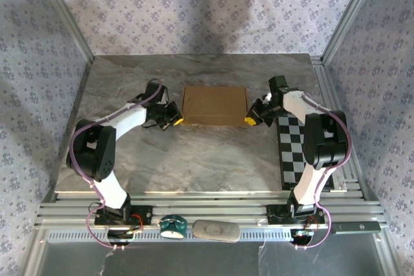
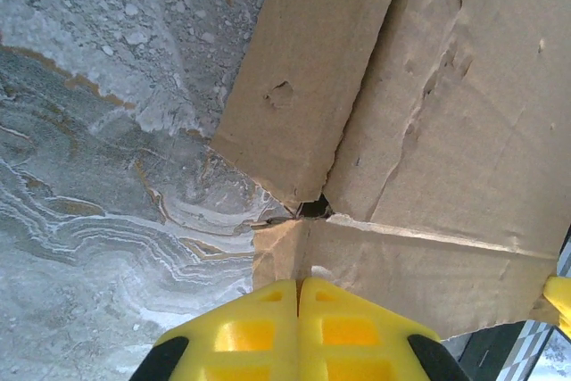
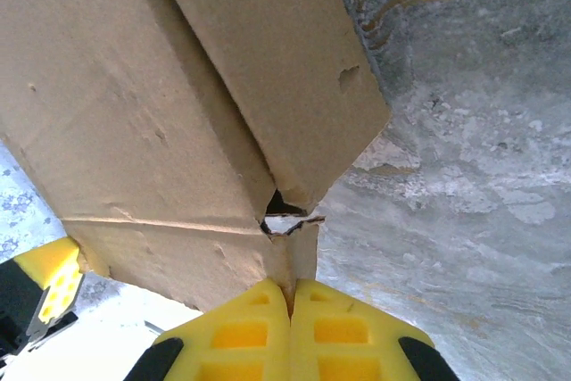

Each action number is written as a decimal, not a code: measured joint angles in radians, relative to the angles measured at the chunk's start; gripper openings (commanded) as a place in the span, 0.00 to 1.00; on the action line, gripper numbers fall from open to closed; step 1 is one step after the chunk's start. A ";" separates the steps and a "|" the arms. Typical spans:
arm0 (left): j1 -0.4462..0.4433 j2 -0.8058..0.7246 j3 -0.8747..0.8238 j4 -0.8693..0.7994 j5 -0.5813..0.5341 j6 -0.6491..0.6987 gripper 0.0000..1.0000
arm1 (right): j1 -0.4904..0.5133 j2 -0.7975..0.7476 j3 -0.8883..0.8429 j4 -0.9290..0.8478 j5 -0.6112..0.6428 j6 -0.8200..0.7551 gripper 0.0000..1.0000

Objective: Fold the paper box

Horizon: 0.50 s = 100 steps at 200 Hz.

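Box (image 1: 215,105): just left of board (image 1: 304,153), already box-shaped; both near corner seams gape and look still to close. Right gripper (image 1: 250,120): jaws together, apparently pinching the near corner toward the board. Left gripper (image 1: 174,119): likewise, on the near corner away from the board.

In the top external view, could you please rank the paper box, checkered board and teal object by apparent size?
1. checkered board, though partly covered
2. paper box
3. teal object
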 measured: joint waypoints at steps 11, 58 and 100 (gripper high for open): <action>0.000 0.000 0.002 -0.004 0.001 -0.003 0.05 | 0.000 0.000 0.014 -0.011 0.000 0.000 0.00; 0.001 -0.002 0.038 -0.035 0.001 0.000 0.15 | 0.001 0.000 0.066 -0.083 0.011 -0.019 0.00; 0.001 -0.002 0.040 -0.051 0.001 0.002 0.26 | 0.005 0.000 0.083 -0.116 0.016 -0.042 0.00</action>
